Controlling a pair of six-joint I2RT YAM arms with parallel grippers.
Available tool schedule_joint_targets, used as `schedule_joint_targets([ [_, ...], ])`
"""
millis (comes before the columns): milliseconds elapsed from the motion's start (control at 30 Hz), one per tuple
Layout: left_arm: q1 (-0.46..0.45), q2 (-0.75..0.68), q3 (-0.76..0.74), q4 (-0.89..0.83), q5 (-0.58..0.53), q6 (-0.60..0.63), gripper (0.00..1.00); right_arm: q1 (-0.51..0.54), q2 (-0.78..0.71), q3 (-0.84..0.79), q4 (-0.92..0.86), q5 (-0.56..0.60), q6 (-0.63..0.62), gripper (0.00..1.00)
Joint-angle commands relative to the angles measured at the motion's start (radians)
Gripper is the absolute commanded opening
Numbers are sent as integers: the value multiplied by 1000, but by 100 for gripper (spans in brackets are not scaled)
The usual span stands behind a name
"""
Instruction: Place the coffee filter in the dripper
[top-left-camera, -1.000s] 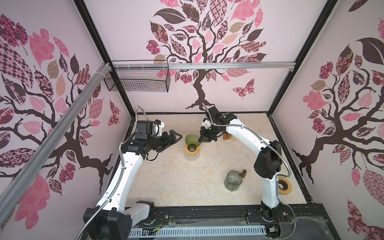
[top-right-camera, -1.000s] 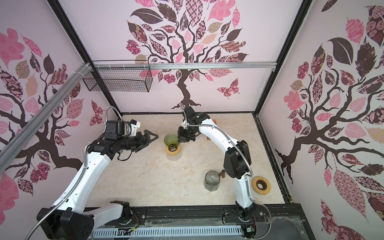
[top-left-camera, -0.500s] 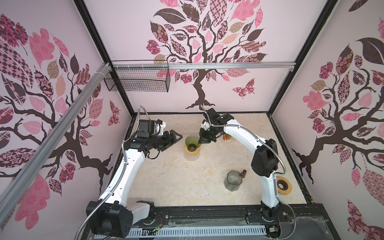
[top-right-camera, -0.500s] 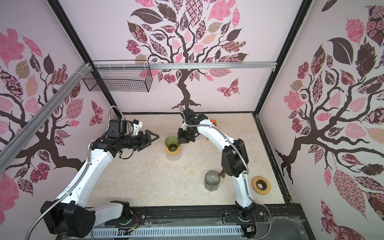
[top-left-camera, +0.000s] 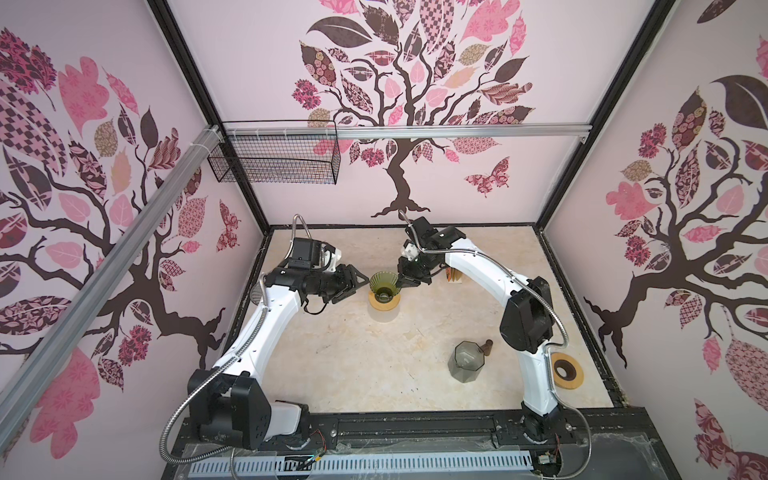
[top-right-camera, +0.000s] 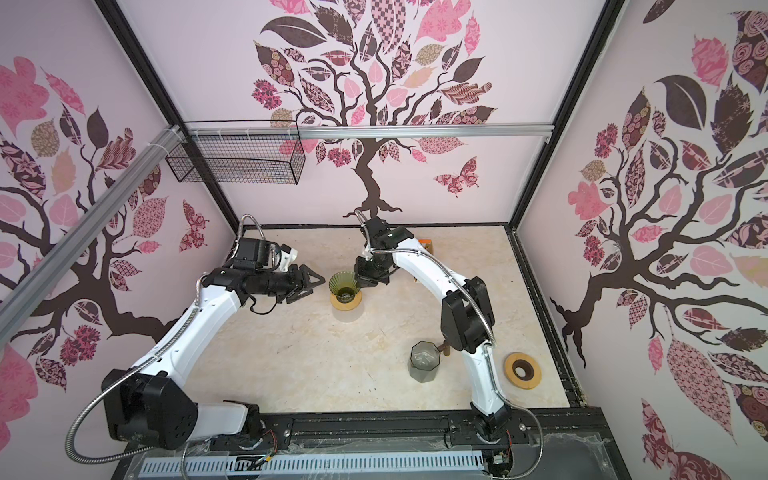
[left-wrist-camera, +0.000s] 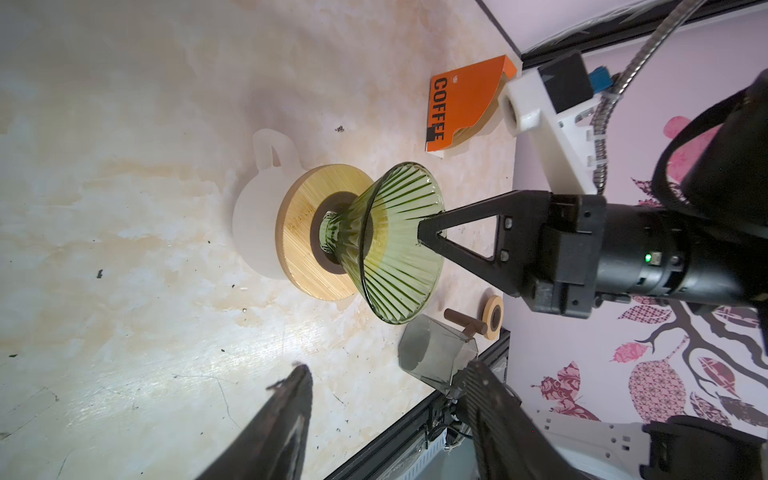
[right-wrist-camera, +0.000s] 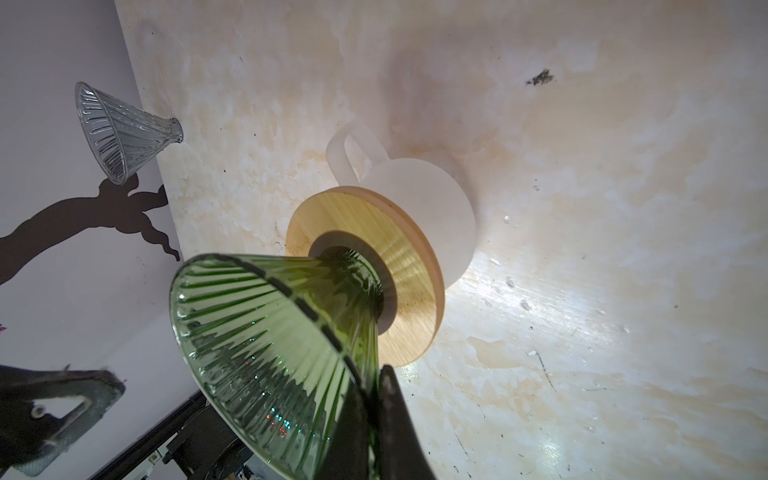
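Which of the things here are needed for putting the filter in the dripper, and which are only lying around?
For the job:
- dripper, held at its rim by the right tool
- orange filter box
- left tool, open beside the dripper
- mug and wooden ring under the dripper

Lying about:
- grey jug
- spare ring
- clear dripper
- wire basket

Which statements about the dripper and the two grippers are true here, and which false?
1. The right gripper is shut on the rim of the dripper. True.
2. A filter lies in the dripper. False: the dripper is empty.
3. The left gripper holds a filter. False: it is open and empty, beside the dripper.
4. The dripper stands on a wooden ring atop a white mug. True.
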Motion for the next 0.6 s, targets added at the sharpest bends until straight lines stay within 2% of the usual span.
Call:
schedule_joint_targets([
  [0, -20, 24, 47, -9, -20, 18, 57, 8, 33, 56, -13, 4, -17, 1],
  [467, -57, 127, 103, -20, -74, 13, 36, 13, 35, 55, -23, 10, -24, 2],
  [567, -58, 149, 114, -17, -75, 6, 28, 13, 34, 58, -25, 10, -27, 2],
])
